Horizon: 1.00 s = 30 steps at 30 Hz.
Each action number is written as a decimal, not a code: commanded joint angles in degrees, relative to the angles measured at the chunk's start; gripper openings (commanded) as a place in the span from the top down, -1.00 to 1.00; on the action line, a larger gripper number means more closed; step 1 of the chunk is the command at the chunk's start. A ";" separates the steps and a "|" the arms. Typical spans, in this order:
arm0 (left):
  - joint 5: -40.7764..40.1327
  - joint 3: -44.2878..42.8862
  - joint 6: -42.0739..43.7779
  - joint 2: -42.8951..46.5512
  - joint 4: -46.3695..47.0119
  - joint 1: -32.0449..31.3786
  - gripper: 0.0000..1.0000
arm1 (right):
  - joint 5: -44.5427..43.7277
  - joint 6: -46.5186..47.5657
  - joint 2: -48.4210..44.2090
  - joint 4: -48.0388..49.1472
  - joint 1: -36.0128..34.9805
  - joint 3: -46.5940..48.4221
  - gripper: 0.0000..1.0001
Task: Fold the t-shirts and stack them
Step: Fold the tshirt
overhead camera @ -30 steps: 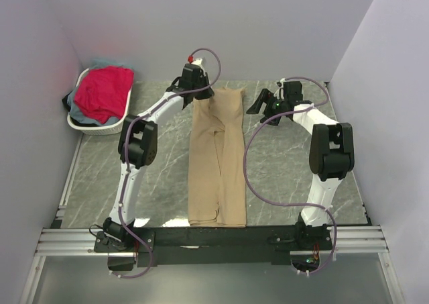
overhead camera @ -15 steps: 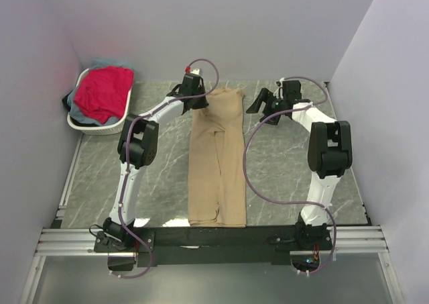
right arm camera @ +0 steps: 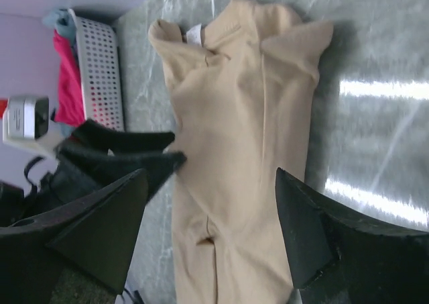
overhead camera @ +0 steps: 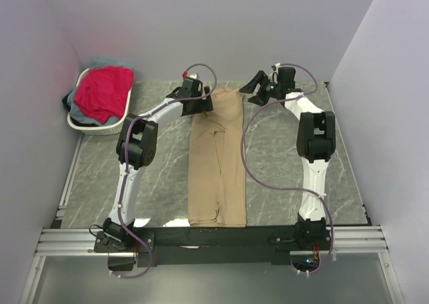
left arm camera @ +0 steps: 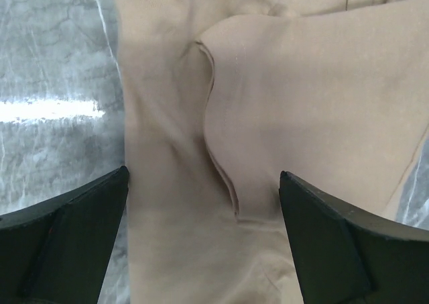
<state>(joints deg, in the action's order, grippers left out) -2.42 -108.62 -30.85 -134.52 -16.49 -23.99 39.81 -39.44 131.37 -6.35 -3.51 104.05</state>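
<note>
Top view: a grey marbled table (overhead camera: pixel 154 176) sits inside pale lilac walls (overhead camera: pixel 221 22), with a black mounting bar (overhead camera: pixel 214 237) along its near edge. A white perforated basket (overhead camera: pixel 100 127) stands at the far left corner and holds a red-pink t-shirt (overhead camera: pixel 102 92) over blue-grey and dark cloth. The tan t-shirt (overhead camera: pixel 218 163) lies flat as a long narrow strip down the centre of the table, from the near edge to the far edge. The left gripper (overhead camera: pixel 203 103) is at the strip's far left corner. The right gripper (overhead camera: pixel 253 92) hangs just beside the far right corner, clear of the cloth. Left wrist view: the fingers (left arm camera: pixel 67 243) stand wide apart with nothing between them, directly above the tan cloth, where a folded-in sleeve edge curves over the body panel. Right wrist view: the jaws stand apart and empty. The shirt shows its collar with a white label and both sleeves folded inward, and the basket lies beyond it. Compared with one second earlier: the left jaws were closed on the far end and drew it up into a bunch; they are now released and the far end lies flat. The right arm has swung toward the far wall, bringing its gripper nearer the shirt.
</note>
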 commanded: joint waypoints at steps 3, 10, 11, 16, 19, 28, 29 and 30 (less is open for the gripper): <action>3.73 4.80 1.06 8.21 2.42 -0.18 -0.99 | 6.60 -6.44 4.60 6.17 -0.89 5.21 -0.65; 10.14 14.39 0.27 14.10 8.13 -1.06 -0.99 | 5.72 -3.63 1.00 5.82 -0.97 -0.07 -0.65; 10.67 15.36 0.18 14.20 8.75 -1.23 -0.93 | 5.89 -3.54 0.56 6.26 -0.89 -0.86 -0.66; 13.04 16.60 -2.19 12.97 12.09 -1.76 -0.50 | 6.59 -3.45 -1.20 7.74 -0.89 -4.55 -0.65; 13.58 16.86 -2.99 12.18 13.94 -2.03 -0.27 | 6.51 -2.93 -2.61 8.37 -0.89 -6.58 -0.65; 10.15 15.98 -2.81 10.33 14.91 -2.20 -0.19 | 7.47 -0.90 -4.45 6.79 -0.89 -6.58 -0.66; 9.28 15.72 -2.72 10.07 14.74 -2.20 -0.17 | 7.47 -0.81 -4.63 6.79 -0.97 -6.67 -0.66; 8.84 15.63 -2.46 9.98 14.82 -2.29 -0.17 | 7.47 -0.55 -5.24 6.79 -0.97 -6.84 -0.66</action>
<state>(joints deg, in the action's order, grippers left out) 8.75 -91.72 -33.67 -123.70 -3.95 -25.98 46.15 -41.85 131.61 -1.04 -3.99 97.14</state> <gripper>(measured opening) 0.589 0.828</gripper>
